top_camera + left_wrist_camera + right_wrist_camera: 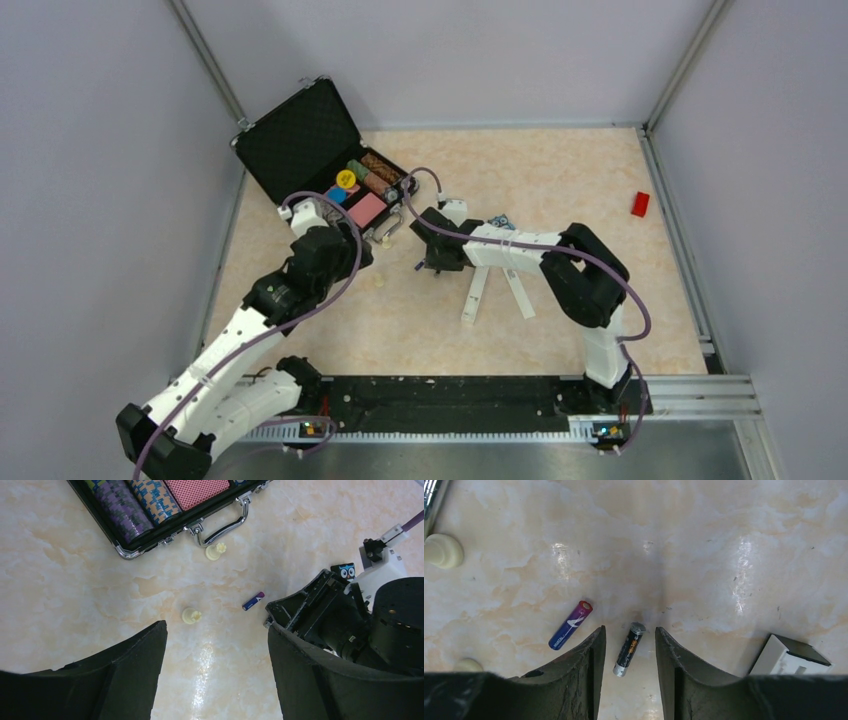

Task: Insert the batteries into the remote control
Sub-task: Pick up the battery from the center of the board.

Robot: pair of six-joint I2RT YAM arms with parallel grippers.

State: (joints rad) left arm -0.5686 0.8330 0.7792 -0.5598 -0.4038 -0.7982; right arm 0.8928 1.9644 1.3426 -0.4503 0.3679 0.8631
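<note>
Marbled cream-and-peach table (560, 170) under small bright things
The purple battery (570, 625), lower left, fades from blue and has a red tip; black battery (629, 649) has silver ends; remote control (789, 657) white with dark panel; red block (640, 204) upper right.

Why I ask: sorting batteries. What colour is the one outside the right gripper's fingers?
That battery is blue fading to purple, red-tipped; right wrist view.

Both cells are down flat, close together but not touching. The purple battery (570, 625) lies on a slant, its red-ringed tip up to the right and its blue end low left. Just to its right, the black battery (629, 648) runs nearly straight up the right wrist view, with silvery caps at both ends. Well off to the right, the remote control (791, 657) shows only a white corner with a dark top face.
</note>
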